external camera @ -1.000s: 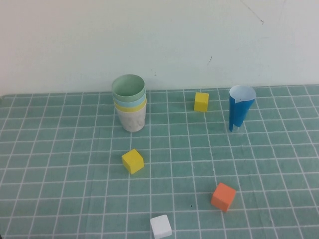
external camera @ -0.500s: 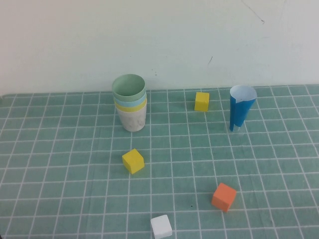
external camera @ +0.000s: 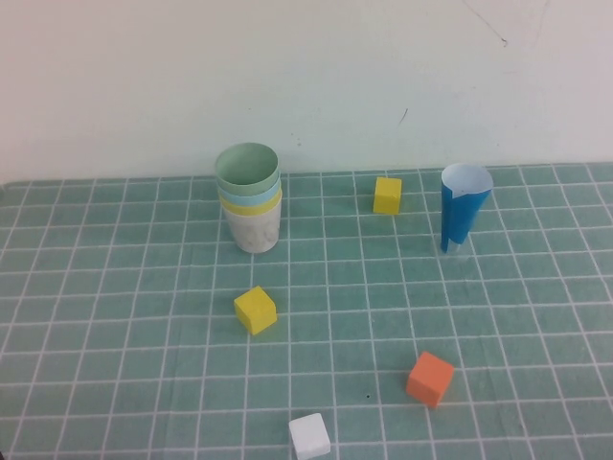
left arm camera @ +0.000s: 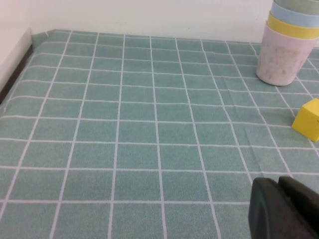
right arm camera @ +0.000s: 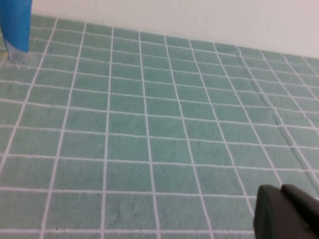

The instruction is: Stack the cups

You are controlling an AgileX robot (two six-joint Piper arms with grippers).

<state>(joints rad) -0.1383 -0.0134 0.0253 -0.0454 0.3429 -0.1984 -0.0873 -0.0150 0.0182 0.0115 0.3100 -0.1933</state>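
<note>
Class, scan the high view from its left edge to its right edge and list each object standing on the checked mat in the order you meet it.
Stack of cups → yellow cube nearer the camera → white cube → yellow cube near the wall → orange cube → blue cone cup.

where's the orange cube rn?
High view: the orange cube sits near the front on the right half of the table, just right of and behind the white cube, well clear of the cup stack.

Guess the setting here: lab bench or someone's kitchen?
Likely a lab test bench: a green grid mat against a bare wall, stacked cups, scattered cubes like the orange cube. Left gripper and right gripper sit shut, well above the table.
</note>
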